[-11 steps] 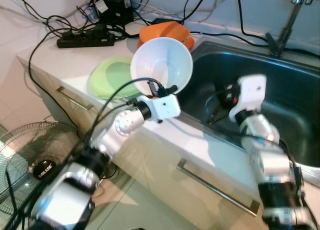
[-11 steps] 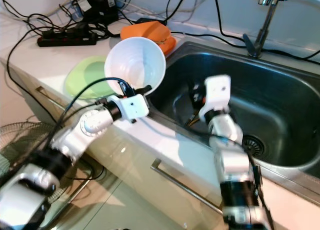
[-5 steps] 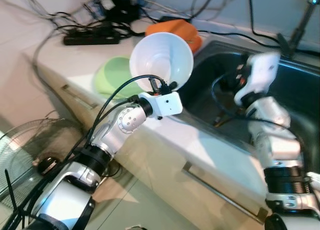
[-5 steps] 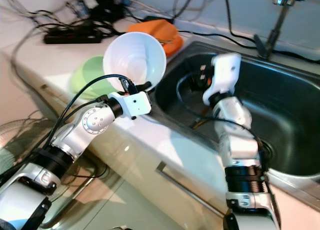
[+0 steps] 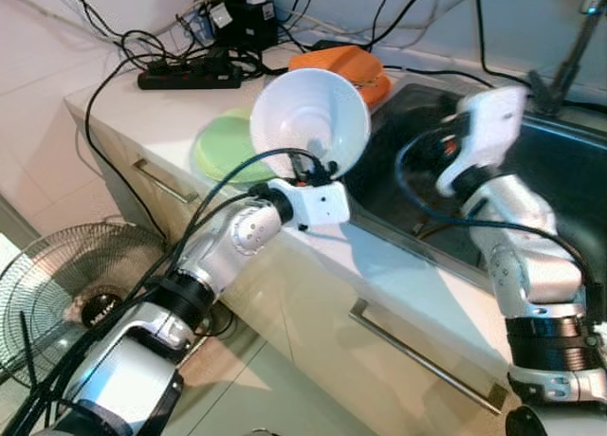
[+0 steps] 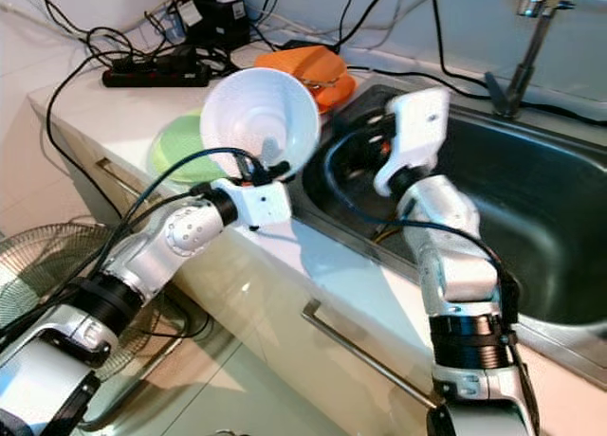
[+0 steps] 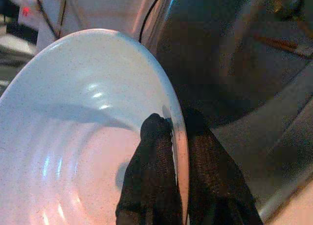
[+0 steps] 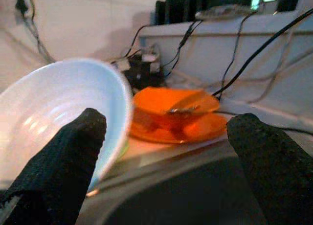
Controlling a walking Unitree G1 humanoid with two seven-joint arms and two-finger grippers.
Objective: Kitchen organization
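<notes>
Left gripper (image 7: 168,137): clamped on the rim of the white bowl (image 5: 308,123), one finger inside the wall and one outside; it holds the bowl off the counter (image 5: 142,104), tilted so the mouth faces back toward the robot.

White bowl: in the air over the counter's front strip, just at the near-left corner of the sink (image 6: 560,227), partly in front of the green plate (image 5: 223,152).

Right gripper (image 8: 168,137): fingers spread wide with nothing between them, raised over the sink's left end and aimed across at the bowl and the dishes beyond it.

Key relation: the bowl hangs in the left arm, and the green plate lies just past and to the left of it on the counter, so the left arm is the nearer one for any set-down there; the right arm would have to cross the sink edge.

Orange dishes (image 6: 308,71): behind the sink's far-left corner, probably a bowl on a plate, though the blur leaves this unsure.

Power strip (image 5: 185,74): farthest back, well left of the sink.
</notes>
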